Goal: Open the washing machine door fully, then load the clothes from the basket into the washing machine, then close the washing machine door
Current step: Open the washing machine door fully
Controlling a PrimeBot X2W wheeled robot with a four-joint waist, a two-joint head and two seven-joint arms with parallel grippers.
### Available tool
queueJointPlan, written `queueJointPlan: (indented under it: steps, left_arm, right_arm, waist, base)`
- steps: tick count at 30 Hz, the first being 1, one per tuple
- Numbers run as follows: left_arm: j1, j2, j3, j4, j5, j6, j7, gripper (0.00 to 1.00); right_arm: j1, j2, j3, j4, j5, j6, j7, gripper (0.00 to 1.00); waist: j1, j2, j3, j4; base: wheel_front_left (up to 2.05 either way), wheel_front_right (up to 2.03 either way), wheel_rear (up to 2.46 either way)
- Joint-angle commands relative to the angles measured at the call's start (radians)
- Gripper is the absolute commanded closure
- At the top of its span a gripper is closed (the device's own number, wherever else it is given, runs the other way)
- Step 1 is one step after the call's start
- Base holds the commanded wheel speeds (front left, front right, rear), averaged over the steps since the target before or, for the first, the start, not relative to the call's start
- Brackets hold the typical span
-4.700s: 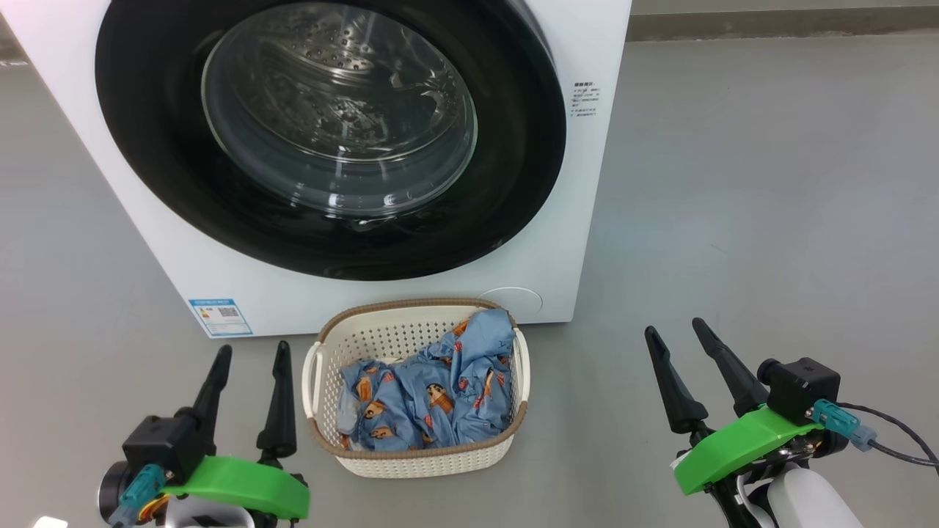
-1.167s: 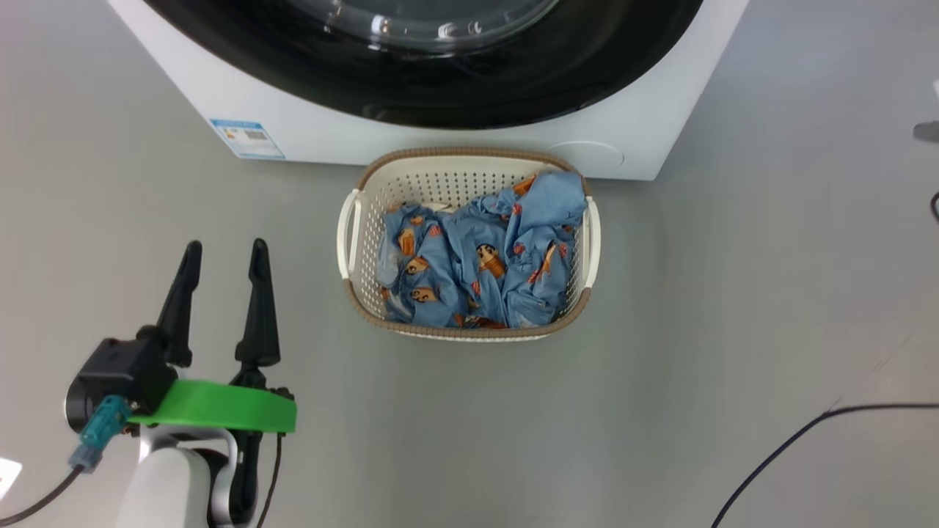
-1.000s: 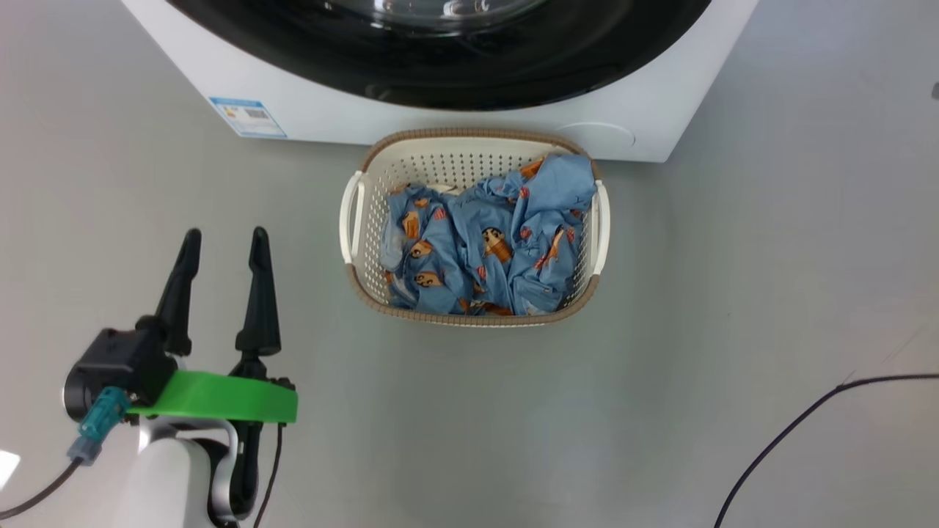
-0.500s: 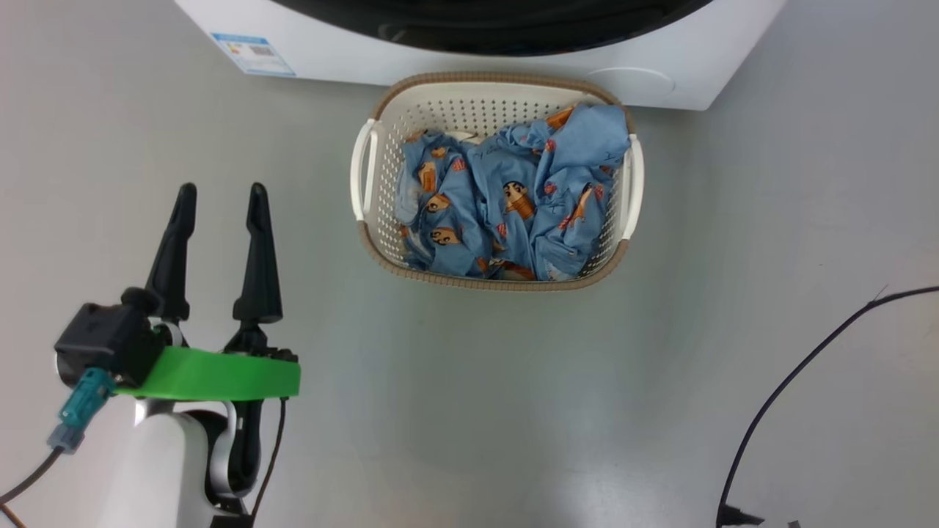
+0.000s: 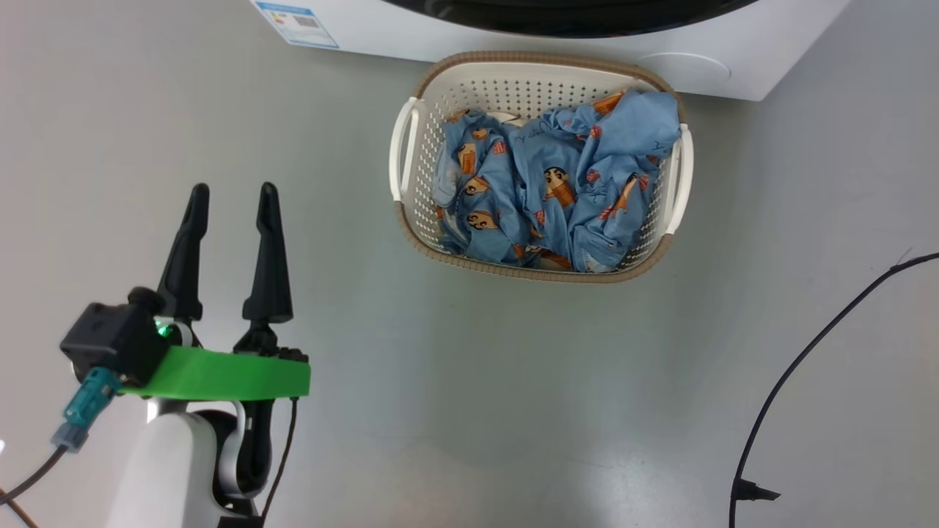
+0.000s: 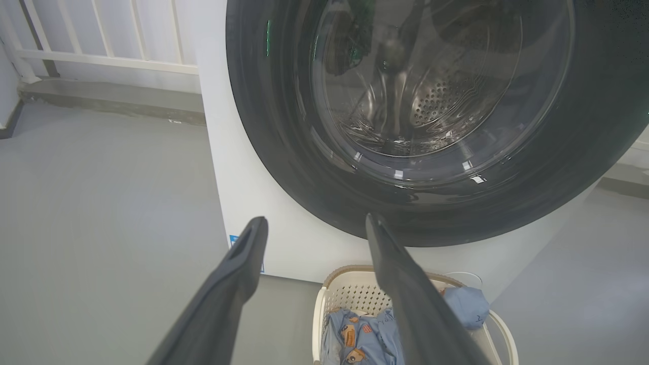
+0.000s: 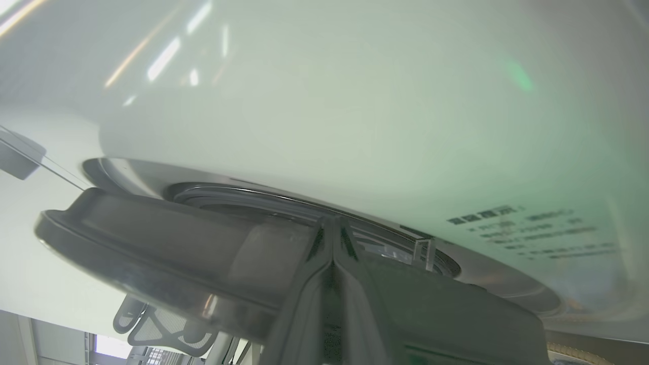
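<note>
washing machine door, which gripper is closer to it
Right. The right gripper, shut, has its fingertips at the washing machine door's rim. The left gripper, open, hangs over the floor to the left of the basket, well short of the door.

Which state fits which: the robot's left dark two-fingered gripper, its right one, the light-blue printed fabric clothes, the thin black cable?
1 left gripper
2 right gripper
3 light-blue printed clothes
4 thin black cable

a hangs from the robot's right arm
b fingers pressed together
c fingers spread apart
d heaped in the cream perforated basket

Pairs: 1-c, 2-b, 3-d, 4-a
</note>
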Motion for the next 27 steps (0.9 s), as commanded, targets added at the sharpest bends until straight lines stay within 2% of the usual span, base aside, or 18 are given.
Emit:
queueJointPlan:
  steps: [1, 14, 23, 27]
  left_arm:
    - [-0.014, 0.027, 0.028, -0.027, -0.008, 0.007, -0.006, 0.0]
    - [0.008, 0.027, 0.041, -0.012, 0.006, 0.01, -0.006, 0.0]
    - [0.039, 0.027, 0.048, -0.001, 0.022, 0.005, -0.006, 0.0]
    - [0.064, 0.027, 0.054, 0.007, 0.029, 0.0, -0.006, 0.0]
  right_arm:
    - [-0.019, 0.006, 0.011, -0.014, -0.009, 0.001, 0.013, 1.0]
    - [0.048, 0.02, 0.048, 0.01, 0.001, 0.001, 0.091, 1.0]
    - [0.222, 0.045, 0.075, -0.064, 0.034, 0.001, 0.138, 1.0]
    - [0.34, 0.055, 0.073, -0.138, 0.068, 0.001, 0.145, 1.0]
  waist:
    - [0.0, 0.0, 0.002, 0.015]
    - [0.0, 0.0, -0.062, 0.019]
    - [0.0, 0.0, -0.139, 0.0]
    - [0.0, 0.0, -0.19, -0.001]
  base:
    - [0.0, 0.0, 0.0]
    - [0.0, 0.0, 0.0]
    - [0.0, 0.0, 0.0]
    - [0.0, 0.0, 0.0]
